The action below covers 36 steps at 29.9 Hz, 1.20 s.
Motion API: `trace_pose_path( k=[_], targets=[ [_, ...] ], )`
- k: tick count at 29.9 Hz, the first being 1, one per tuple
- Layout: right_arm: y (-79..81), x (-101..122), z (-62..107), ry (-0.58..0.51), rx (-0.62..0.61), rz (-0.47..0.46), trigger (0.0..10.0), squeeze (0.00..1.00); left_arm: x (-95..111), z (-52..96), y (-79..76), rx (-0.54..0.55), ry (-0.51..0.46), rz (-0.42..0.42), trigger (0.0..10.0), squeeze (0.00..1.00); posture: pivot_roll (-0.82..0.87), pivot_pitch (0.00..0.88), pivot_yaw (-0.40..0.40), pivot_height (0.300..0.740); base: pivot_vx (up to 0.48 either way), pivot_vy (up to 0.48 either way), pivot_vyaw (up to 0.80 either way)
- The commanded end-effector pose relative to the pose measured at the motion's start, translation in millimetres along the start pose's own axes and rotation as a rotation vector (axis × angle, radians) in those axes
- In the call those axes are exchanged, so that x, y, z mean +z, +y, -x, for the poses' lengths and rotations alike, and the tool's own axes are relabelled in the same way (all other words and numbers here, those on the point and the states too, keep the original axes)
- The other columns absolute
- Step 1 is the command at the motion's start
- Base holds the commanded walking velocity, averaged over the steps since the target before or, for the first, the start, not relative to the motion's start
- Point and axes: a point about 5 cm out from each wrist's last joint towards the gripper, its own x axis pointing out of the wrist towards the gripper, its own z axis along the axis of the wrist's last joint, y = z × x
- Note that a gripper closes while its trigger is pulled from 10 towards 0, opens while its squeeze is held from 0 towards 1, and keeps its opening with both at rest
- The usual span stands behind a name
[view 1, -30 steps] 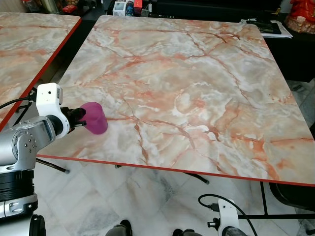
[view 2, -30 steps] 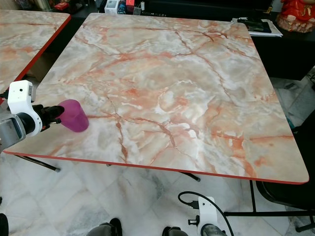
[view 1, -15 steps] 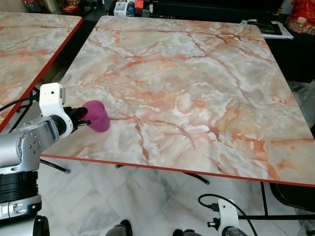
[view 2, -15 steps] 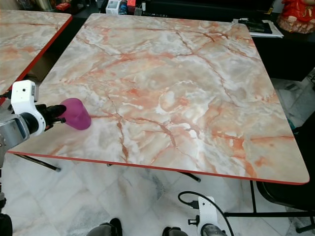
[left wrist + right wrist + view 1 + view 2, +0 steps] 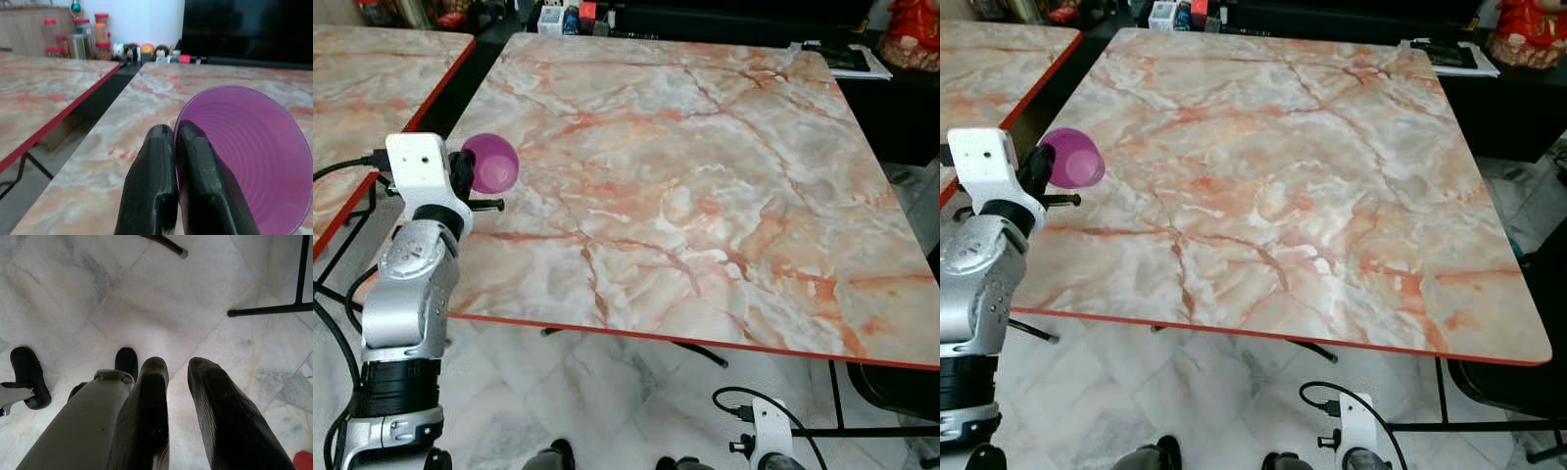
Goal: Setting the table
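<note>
Purple cup (image 5: 491,164) pinched by left gripper (image 5: 177,142) above marble table (image 5: 705,176), right gripper (image 5: 178,369) hanging, fingers apart

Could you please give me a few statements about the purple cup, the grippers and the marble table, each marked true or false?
1. The left gripper is shut on the rim of the translucent purple plastic cup. True.
2. The purple cup stands upright near the middle of the orange-veined marble table. False: it is held tilted over the table's left edge.
3. The right gripper holds a plate above the table. False: it hangs below, over the white tiled floor, and holds nothing.
4. A second marble table with a red edge stands to the robot's left. True.
</note>
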Motion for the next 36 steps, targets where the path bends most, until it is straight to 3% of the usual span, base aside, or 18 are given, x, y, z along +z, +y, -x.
trace_pose_path(
  k=[1,5,7,11,25,36],
  targets=[
    [-0.4,-6,0.7,0.012,-0.010,-0.022,10.0,0.00,-5,2.3,5.2,-0.015,0.006,-0.033,10.0,0.00,0.04,0.166,-0.040,0.736,0.000,0.000,0.00],
    [-0.2,-5,0.7,0.010,-0.012,-0.024,10.0,0.00,-9,3.4,7.4,-0.065,-0.005,-0.152,10.0,0.00,0.04,0.168,-0.035,0.736,0.000,0.000,0.00],
    [-0.1,-5,0.7,0.010,-0.012,-0.025,10.0,0.00,-9,3.5,7.7,-0.065,-0.010,-0.155,10.0,0.00,0.04,0.168,-0.035,0.736,0.000,0.000,0.00],
    [-0.1,-4,0.8,-0.010,-0.015,-0.041,10.0,0.00,-9,2.0,26.4,-0.024,-0.005,-0.224,10.0,0.00,0.03,0.163,-0.031,0.736,0.000,0.000,0.00],
    [-1.0,-8,1.3,0.003,-0.038,-0.060,10.0,0.00,-5,-4.6,31.4,0.031,-0.049,-0.201,10.0,0.00,0.02,0.129,-0.020,0.736,0.000,0.346,-0.06],
    [0.4,-8,1.6,-0.015,-0.032,-0.038,10.0,0.00,3,-11.1,21.5,0.016,-0.089,-0.188,10.0,0.00,0.02,0.104,-0.012,0.736,0.000,0.480,-0.15]
  ],
)
